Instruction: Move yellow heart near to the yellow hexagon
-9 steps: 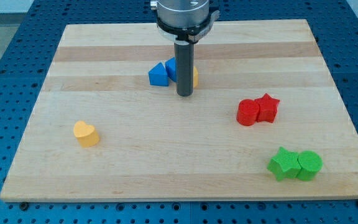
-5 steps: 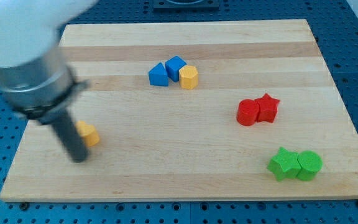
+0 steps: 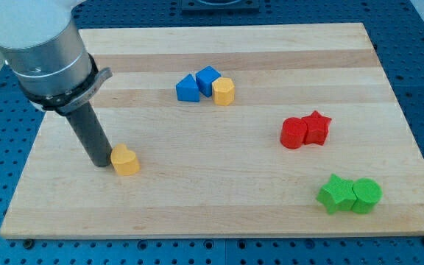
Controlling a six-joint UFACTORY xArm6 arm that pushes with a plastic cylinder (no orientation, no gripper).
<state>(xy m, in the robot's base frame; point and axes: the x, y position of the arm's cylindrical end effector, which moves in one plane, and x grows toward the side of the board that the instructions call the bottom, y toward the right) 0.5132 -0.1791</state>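
Observation:
The yellow heart (image 3: 126,160) lies on the wooden board (image 3: 219,199) at the lower left. My tip (image 3: 100,163) stands just left of it, touching or nearly touching its left side. The yellow hexagon (image 3: 224,91) sits near the top centre of the board, touching a blue cube (image 3: 207,77), with a blue triangular block (image 3: 187,88) to the left of that. The heart is well apart from the hexagon, down and to the left of it.
A red cylinder (image 3: 294,133) and a red star (image 3: 316,126) sit together at the right. A green star (image 3: 336,193) and a green cylinder (image 3: 366,195) sit together at the lower right. The arm's grey body (image 3: 43,44) fills the upper left.
My tip moved from the blue and yellow cluster to the heart's left side. The yellow heart has slid to the right and slightly down the view.

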